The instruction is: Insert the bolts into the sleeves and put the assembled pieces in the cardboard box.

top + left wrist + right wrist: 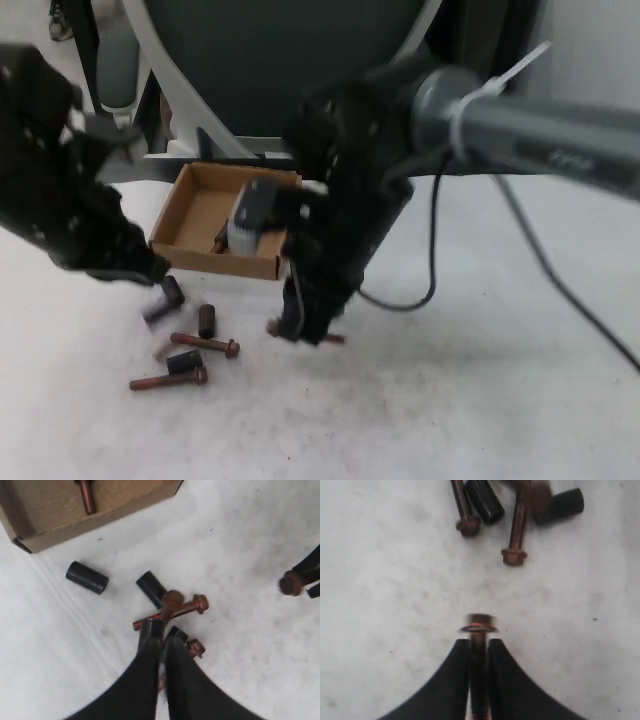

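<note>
Clamping a bolt (479,628) by the shank, head just past its tips, R gripper (479,645) hangs over bench (395,605). L wrist cam adds cardboard box (100,519) beyond L gripper (162,632); can't tell its hold.

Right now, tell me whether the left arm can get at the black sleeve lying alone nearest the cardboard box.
Probably yes. The black sleeve lies alone on bare bench, apart from the cardboard box and the second sleeve, with nothing over it; the left gripper hangs close by, above the loose bolts.
</note>
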Available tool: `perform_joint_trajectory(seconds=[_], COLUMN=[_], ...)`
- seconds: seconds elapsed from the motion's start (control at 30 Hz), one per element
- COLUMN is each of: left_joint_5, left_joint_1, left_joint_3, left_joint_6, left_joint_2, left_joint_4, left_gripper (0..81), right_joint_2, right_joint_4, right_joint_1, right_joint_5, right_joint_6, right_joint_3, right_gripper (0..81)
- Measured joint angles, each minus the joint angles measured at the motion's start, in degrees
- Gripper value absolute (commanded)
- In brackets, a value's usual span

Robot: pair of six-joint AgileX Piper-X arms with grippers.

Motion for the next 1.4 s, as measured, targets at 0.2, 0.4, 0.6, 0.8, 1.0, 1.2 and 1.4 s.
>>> perform_joint_trajectory(seconds=[0.2, 0.4, 0.6, 0.8, 1.0, 1.2, 1.4], left_joint_5=[3.5, 3.7, 3.1, -2.4, -6.8, -6.9, -7.0], left_joint_1=[-0.3, -0.8, -1.8, -2.0, -2.0, -2.0, -2.0], left_joint_3=[0.4, 7.5, 18.8, 23.7, 23.2, 19.1, 13.1], left_joint_6=[-1.7, -3.8, -4.2, -5.7, -19.5, -24.3, -25.2], left_joint_2=[-8.4, -17.5, -25.6, -26.6, -21.9, -13.0, -5.5], left_joint_4=[-0.2, -3.0, -6.0, -12.4, -15.6, -12.2, -10.1], left_gripper=[0.8, 0.8, 0.8, 0.7, 27.3, 39.3, 38.4], right_joint_2=[-7.1, -12.9, -16.4, -17.1, -17.1, -17.3, -19.1], right_joint_4=[0.0, 0.0, 2.1, 4.7, 5.1, 4.9, 4.7], right_joint_1=[0.0, 0.0, 0.0, 0.0, 0.0, 0.0, 0.0], right_joint_5=[-3.3, -3.5, -4.3, -6.6, -7.0, -8.2, -10.7], right_joint_6=[3.9, 7.3, 9.3, 9.5, 9.6, 9.6, 9.6], right_joint_3=[0.0, 0.1, 0.1, 2.8, 6.9, 7.8, 8.0], right_gripper=[0.2, 0.2, 0.2, 0.2, 0.2, 0.2, 0.2])
